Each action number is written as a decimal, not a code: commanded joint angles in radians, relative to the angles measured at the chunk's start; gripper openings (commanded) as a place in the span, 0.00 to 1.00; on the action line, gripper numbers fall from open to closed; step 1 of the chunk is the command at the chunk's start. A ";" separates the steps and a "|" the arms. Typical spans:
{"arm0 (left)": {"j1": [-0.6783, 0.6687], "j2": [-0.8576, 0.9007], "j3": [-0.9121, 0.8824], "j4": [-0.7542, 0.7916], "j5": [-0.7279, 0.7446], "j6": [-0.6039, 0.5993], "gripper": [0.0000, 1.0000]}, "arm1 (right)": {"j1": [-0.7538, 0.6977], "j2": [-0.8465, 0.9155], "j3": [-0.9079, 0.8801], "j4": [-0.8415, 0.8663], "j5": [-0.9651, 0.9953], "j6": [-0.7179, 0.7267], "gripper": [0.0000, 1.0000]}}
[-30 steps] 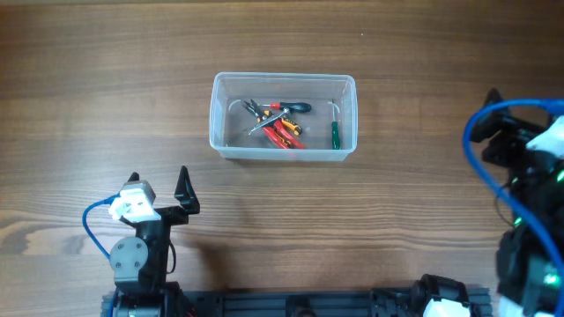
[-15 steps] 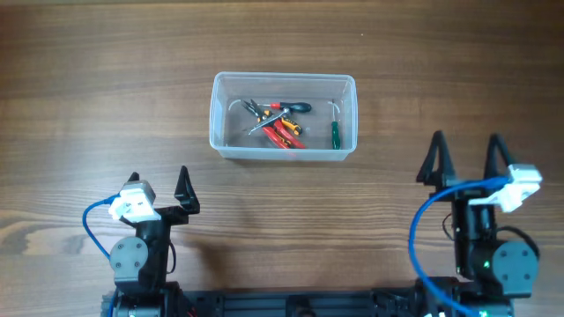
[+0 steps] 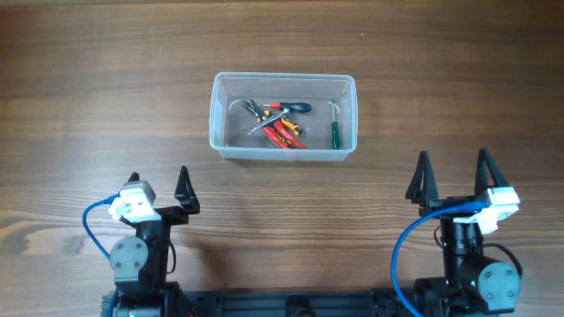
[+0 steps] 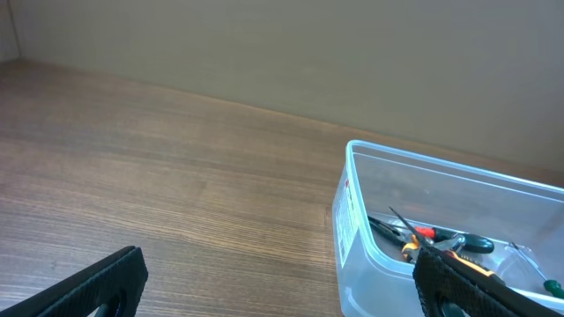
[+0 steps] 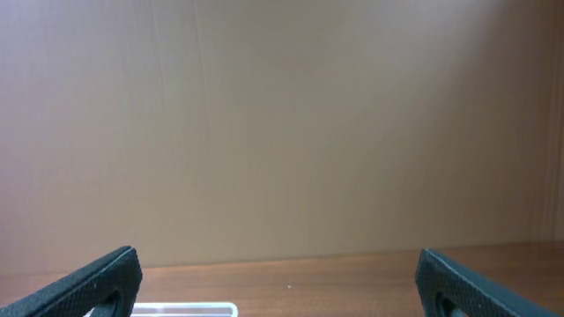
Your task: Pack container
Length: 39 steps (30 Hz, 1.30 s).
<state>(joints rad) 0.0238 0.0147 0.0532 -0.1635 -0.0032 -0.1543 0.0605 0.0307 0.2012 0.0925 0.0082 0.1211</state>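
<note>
Shows the container [image 3: 264, 151] on the wooden table [image 3: 88, 88], far of centre, in the same spot as a second ago. Inside, the same jumble: red-handled pliers [image 3: 280, 130] and a dark-handled screwdriver [image 3: 298, 107] left of middle, a green-handled screwdriver [image 3: 335, 134] by the right wall. Near left, finds the left gripper [image 3: 159, 176] unmoved, jaws spread wide, grasping nothing. Biggest change on the near right. A second ago, only a folded arm at the right edge. Now finds the right gripper [image 3: 452, 158] pointing far, slightly nearer and further left than half a second ago, jaws likewise spread wide and empty. Both well apart from the container.
</note>
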 commanded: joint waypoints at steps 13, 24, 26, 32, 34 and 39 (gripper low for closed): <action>-0.006 -0.008 -0.008 0.004 -0.013 0.019 1.00 | 0.009 -0.028 -0.197 -0.050 -0.062 -0.105 1.00; -0.006 -0.008 -0.008 0.004 -0.013 0.019 1.00 | 0.009 -0.028 -0.196 -0.092 -0.062 -0.118 1.00; -0.006 -0.008 -0.008 0.004 -0.013 0.019 1.00 | 0.009 -0.028 -0.196 -0.092 -0.062 -0.119 1.00; -0.006 -0.008 -0.008 0.004 -0.013 0.019 1.00 | 0.009 -0.028 -0.196 -0.092 -0.062 -0.119 1.00; -0.006 -0.008 -0.008 0.004 -0.013 0.019 1.00 | 0.009 -0.028 -0.196 -0.092 -0.062 -0.118 1.00; -0.006 -0.008 -0.008 0.004 -0.013 0.019 1.00 | 0.009 -0.028 -0.196 -0.092 -0.062 -0.118 1.00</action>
<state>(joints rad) 0.0238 0.0147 0.0532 -0.1638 -0.0036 -0.1543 0.0631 0.0166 0.0059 -0.0044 -0.0376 0.0128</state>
